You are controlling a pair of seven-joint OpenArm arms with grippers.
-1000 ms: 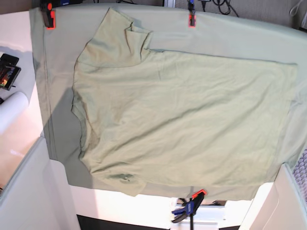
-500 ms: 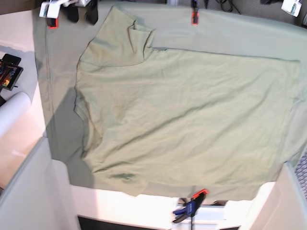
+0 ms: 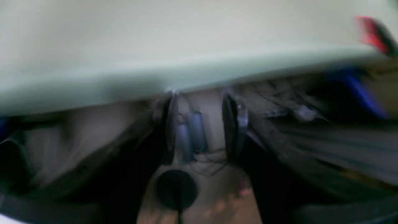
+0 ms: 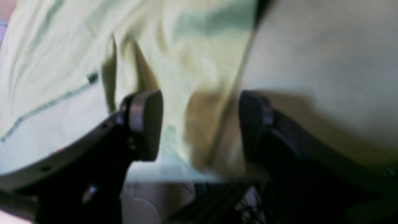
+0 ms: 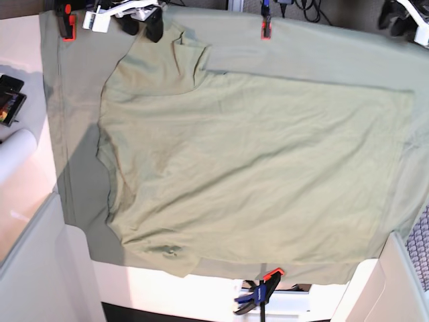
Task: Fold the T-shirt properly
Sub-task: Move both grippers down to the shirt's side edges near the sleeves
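Observation:
The pale sage-green T-shirt (image 5: 255, 168) lies spread flat on the grey-green table cloth (image 5: 80, 134), with its hem to the right and its sleeves to the left. My right gripper (image 5: 139, 28) is open at the far edge, just above the upper sleeve (image 5: 161, 64). In the right wrist view my right gripper (image 4: 200, 124) straddles wrinkled shirt fabric (image 4: 186, 62) with its jaws apart. My left gripper (image 5: 397, 17) is at the far right corner, off the shirt. In the blurred left wrist view my left gripper (image 3: 200, 124) is open and empty below the cloth's edge (image 3: 155, 77).
Orange clamps (image 5: 67, 21) (image 5: 266, 27) pin the cloth at the far edge, and a blue-and-orange clamp (image 5: 258, 292) pins it at the near edge. A white roll (image 5: 13, 157) and a small device (image 5: 10, 100) lie at the left. White panels stand at both near corners.
Both arms have come into the base view from the far edge. My right gripper has moved right and down toward the upper sleeve. My left gripper now shows at the far right corner.

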